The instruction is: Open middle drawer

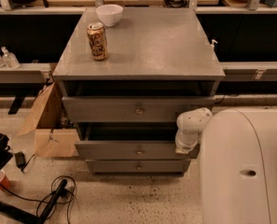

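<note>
The grey cabinet has three drawers. The middle drawer has a flat grey front with a small round knob. It stands out a little from the cabinet, with a dark gap above its front. My gripper is at the end of the white arm, at the right end of the middle drawer's front. The arm hides most of the gripper. The taller top drawer with the bigger knob is above it. The narrow bottom drawer is below it.
A soda can and a white bowl stand on the cabinet top. A cardboard box sits left of the cabinet. Black cables lie on the floor at the left. My white body fills the lower right.
</note>
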Controlling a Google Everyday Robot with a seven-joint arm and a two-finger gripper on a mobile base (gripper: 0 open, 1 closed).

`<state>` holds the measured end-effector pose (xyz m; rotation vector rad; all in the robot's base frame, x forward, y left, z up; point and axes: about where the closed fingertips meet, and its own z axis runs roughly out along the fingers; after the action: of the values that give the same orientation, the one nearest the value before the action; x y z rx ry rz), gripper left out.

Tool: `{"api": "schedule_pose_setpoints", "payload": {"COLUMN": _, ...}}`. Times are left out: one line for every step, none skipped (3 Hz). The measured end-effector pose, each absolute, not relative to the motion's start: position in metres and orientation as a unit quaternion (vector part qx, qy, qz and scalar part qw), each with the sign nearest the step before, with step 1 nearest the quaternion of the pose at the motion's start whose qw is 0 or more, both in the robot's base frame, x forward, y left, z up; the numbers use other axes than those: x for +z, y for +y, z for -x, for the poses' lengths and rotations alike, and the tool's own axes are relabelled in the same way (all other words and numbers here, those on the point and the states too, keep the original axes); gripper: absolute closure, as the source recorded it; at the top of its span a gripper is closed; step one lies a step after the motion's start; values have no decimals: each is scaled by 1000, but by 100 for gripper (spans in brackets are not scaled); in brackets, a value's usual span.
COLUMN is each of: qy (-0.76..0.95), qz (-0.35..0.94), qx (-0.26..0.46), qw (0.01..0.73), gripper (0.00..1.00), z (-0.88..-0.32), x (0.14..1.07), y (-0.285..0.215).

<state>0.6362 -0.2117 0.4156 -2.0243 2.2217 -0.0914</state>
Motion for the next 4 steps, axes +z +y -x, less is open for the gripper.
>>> {"api": "schedule_pose_setpoints", "payload": {"qy": 737, "qz": 672, "qx": -30, "qw": 67, "gripper": 100, "z": -636, "x": 419, "y": -212}}
{"api": "schedule_pose_setpoints", "payload": {"qy": 737, "qz": 672, "qx": -30, "qw": 67, "gripper": 100, "z": -636, "x": 422, "y": -212}}
{"api": "schedule_pose_setpoints", "payload": {"qy": 737, "qz": 672, "qx": -30, "qw": 67, "gripper": 100, "z": -636, "x": 426, "y": -212}}
{"api": "schedule_pose_setpoints", "payload": {"qy": 738, "qz": 671, "qx": -31, "qw": 66, "gripper": 100, "z": -634, "x": 428, "y": -212}}
